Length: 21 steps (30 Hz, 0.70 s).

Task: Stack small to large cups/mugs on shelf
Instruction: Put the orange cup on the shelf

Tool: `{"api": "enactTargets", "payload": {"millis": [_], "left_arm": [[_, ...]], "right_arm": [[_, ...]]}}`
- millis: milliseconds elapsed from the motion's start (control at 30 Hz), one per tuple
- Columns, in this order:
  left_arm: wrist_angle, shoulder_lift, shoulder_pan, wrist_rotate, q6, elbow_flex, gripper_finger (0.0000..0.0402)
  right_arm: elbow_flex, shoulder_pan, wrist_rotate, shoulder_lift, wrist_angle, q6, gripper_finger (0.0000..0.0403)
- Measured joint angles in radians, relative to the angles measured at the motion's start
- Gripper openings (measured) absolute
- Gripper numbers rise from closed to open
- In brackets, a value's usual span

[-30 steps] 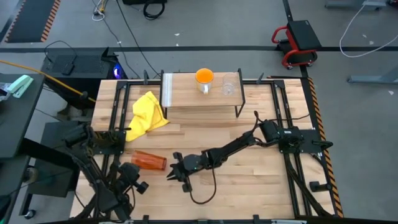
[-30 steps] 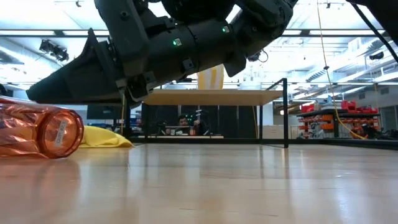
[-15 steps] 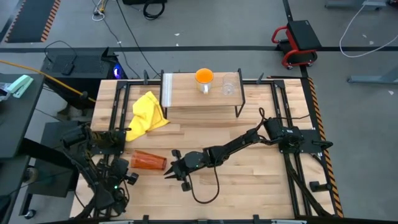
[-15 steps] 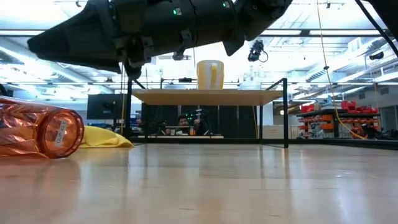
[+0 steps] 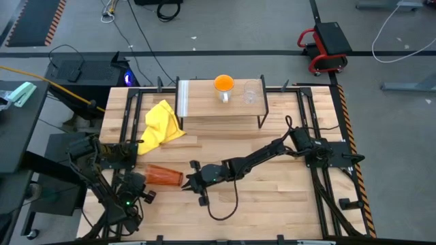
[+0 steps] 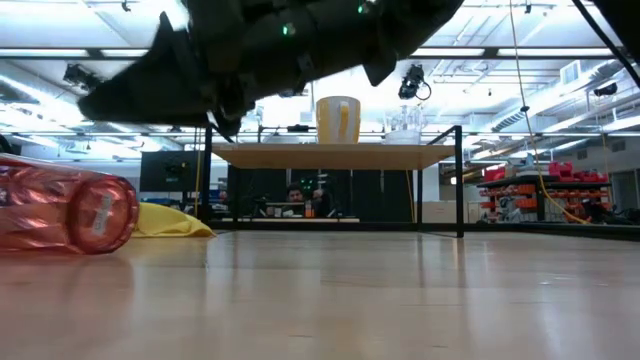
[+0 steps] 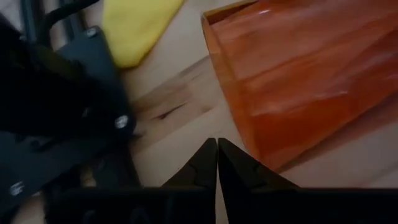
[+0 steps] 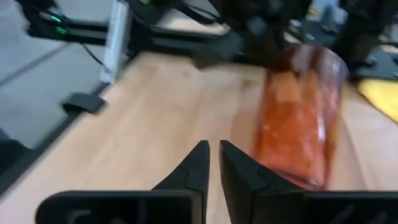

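1. The right gripper (image 5: 187,185) hangs low over the front of the desk (image 5: 286,197), its jaws nearly closed with only a thin slit between them, holding nothing. It sits just beside one end of the fallen tumbler.
2. Over the last second this gripper has risen a little, the gap to the tumbler staying about the same. It may be lining up a pickup, though jaws this narrow would need to widen first.
3. The left gripper (image 7: 217,163) waits at the front left corner, jaws pressed together and empty, with the tumbler close in front of it.
4. The brown-orange ribbed tumbler (image 5: 163,175) lies on its side on the desk. Its long axis runs left to right, tilted slightly. In the right wrist view its narrower end points toward the right gripper; whether that end is the open mouth I cannot tell.
5. The shelf (image 5: 218,109) stands at the back of the desk. The orange mug with white handle (image 5: 223,85) and the small clear cup (image 5: 251,92) stand upright on it, side by side and apart, not yet nested.
6. A yellow cloth (image 5: 161,125) lies crumpled left of the shelf.
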<state>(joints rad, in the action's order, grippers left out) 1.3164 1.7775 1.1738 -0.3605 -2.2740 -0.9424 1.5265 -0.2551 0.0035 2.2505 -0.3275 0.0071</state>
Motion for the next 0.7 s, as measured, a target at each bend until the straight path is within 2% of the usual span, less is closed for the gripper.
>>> {"api": "enactTargets", "payload": {"millis": [167,300,567,700], "left_arm": [[0.011,-0.001,-0.019,-0.021,0.004,0.001,0.0015],[0.018,-0.001,-0.028,-0.064,0.008,0.001,0.0008],[-0.009,-0.001,-0.028,-0.124,0.014,0.001,0.0022],[-0.021,-0.001,-0.028,-0.167,0.018,0.001,0.0014]], "right_arm": [[0.0,0.031,0.0,0.0,-0.012,-0.005,0.0034],[0.0,0.047,-0.054,0.008,-0.015,0.019,0.0027],[0.0,0.045,-0.065,0.011,0.035,0.027,0.0009],[-0.001,0.054,-0.063,0.011,0.06,0.043,0.0007]]}}
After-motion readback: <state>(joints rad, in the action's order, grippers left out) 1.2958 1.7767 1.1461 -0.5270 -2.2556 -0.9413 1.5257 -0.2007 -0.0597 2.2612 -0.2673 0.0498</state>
